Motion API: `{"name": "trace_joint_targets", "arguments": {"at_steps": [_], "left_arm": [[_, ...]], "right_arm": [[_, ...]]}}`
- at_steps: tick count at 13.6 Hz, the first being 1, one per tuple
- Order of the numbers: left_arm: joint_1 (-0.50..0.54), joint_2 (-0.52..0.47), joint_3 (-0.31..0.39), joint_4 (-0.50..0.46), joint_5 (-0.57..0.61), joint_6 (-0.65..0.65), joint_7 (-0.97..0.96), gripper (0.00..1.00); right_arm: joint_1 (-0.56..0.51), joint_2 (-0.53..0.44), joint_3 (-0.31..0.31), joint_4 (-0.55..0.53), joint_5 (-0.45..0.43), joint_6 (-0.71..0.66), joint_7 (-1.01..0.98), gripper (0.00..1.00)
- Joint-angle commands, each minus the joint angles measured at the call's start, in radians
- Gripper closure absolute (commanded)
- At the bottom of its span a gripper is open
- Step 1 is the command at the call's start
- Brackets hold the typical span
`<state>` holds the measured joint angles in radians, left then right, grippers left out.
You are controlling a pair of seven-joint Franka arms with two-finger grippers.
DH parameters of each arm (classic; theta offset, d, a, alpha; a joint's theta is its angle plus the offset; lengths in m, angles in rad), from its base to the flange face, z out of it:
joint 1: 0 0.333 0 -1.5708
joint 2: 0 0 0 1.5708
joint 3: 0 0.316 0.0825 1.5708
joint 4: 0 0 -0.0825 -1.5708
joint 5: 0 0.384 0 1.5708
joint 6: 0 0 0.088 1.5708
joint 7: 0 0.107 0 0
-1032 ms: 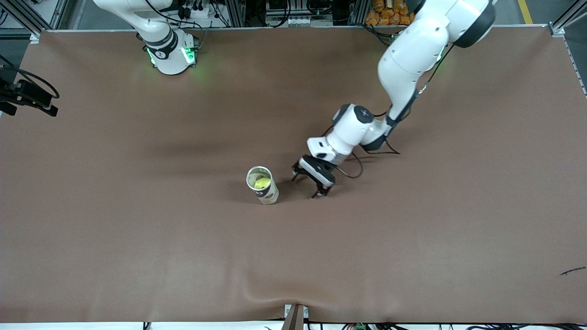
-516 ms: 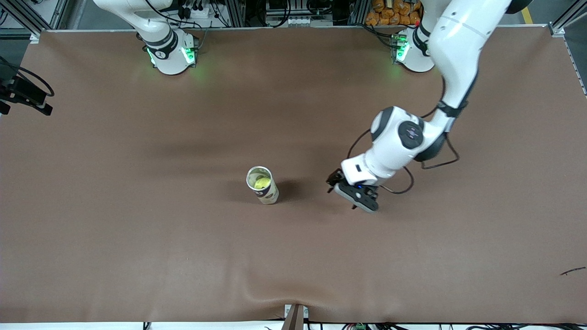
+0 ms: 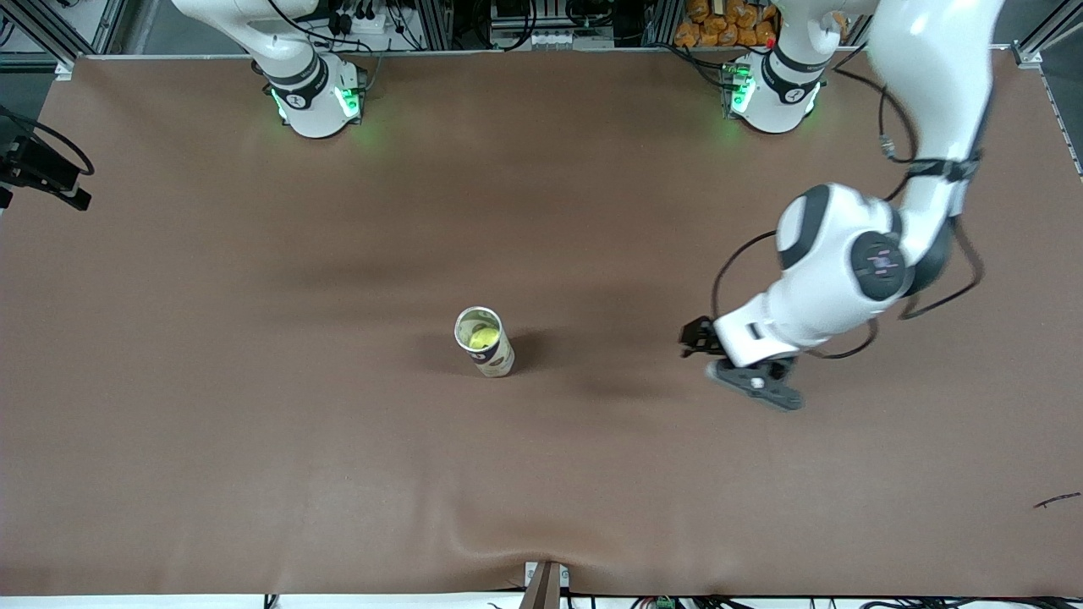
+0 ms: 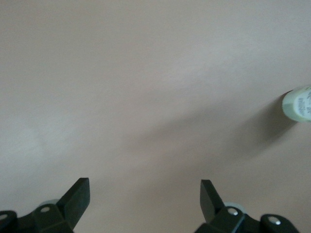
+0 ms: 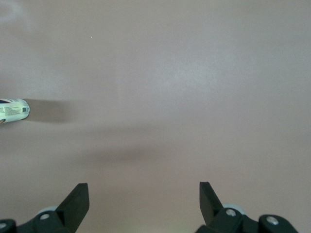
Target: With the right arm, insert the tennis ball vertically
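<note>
Jaws on both arms are spread wide and hold nothing. The left gripper [image 4: 145, 199] has its two dark fingers [image 4: 77, 194] far apart with only bare brown table [image 3: 254, 440] between them; in the front view it [image 3: 744, 372] hangs over the table toward the left arm's end, well apart from the can [image 3: 484, 341]. The right gripper [image 5: 144, 199] looks the same, fingers wide and empty, over bare table; it sits at the far left edge of the front view, partly cut off. The tennis ball [image 3: 483, 337] sits down inside the can, which stands upright with an open top near the middle of the table. Each wrist view catches just an edge of the can [image 4: 299, 103] [image 5: 13, 110].
</note>
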<state>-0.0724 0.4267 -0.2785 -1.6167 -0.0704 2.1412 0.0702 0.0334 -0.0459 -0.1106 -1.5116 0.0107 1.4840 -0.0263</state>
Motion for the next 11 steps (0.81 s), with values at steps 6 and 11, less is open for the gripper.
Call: {"name": "trace_joint_targets", "arguments": {"at_steps": [6, 11], "left_arm": [[0.135, -0.187, 0.038, 0.052, 0.150, -0.292, -0.049, 0.00], [0.154, -0.241, 0.048, 0.083, 0.153, -0.389, -0.047, 0.00]], "right_arm": [[-0.017, 0.001, 0.011, 0.014, 0.015, -0.065, 0.023, 0.00], [-0.017, 0.001, 0.011, 0.014, 0.015, -0.064, 0.023, 0.00]]}}
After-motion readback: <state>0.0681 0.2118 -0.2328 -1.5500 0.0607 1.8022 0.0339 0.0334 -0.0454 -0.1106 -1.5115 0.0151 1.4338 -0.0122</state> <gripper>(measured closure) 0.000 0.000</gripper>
